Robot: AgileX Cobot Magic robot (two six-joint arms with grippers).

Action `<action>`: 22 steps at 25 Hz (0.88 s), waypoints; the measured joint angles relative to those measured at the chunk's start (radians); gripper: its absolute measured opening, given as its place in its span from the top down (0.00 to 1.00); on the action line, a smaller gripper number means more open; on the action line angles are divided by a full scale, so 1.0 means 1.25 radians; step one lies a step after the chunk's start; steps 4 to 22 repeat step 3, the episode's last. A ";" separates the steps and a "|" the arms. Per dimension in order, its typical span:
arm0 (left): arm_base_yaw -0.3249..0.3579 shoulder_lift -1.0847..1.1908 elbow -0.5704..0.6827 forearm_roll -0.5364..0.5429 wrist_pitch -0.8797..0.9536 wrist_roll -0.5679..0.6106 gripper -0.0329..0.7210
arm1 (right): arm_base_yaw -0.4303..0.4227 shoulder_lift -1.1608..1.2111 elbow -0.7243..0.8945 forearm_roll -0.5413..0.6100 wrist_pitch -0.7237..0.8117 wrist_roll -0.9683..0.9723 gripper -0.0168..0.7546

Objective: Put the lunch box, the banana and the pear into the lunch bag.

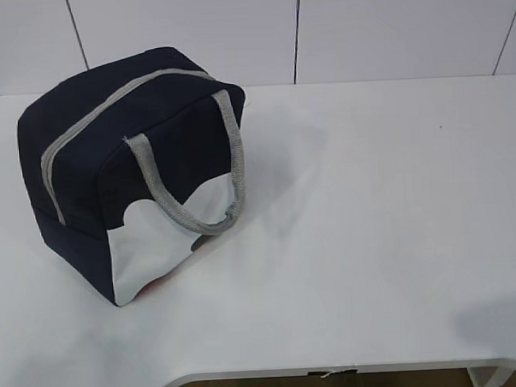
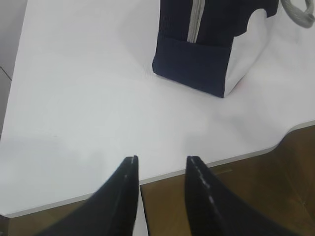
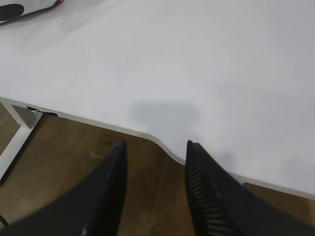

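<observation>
While both arms hang back over the table's near edge, the bag stands zipped at the left, ahead of the left jaws; right jaws lie farther off. Both sets gape, empty. Box and fruit are not visible.

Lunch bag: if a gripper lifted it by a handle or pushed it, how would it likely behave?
The lunch bag is fabric, so it would probably sag and flex rather than stay rigid. Its grey handle droops down the front, so it looks floppy and might slip between fingers. The bag sits on a broad base on the smooth table, so a low push would likely slide it rather than tip it.
</observation>
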 joint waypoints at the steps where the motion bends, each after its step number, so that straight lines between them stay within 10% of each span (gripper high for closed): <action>1: 0.000 0.000 0.000 0.000 0.000 0.000 0.63 | 0.000 0.000 0.000 0.000 0.000 0.000 0.56; 22: 0.000 0.000 0.000 0.000 0.000 0.000 0.63 | 0.000 0.000 0.000 0.000 0.000 0.000 0.56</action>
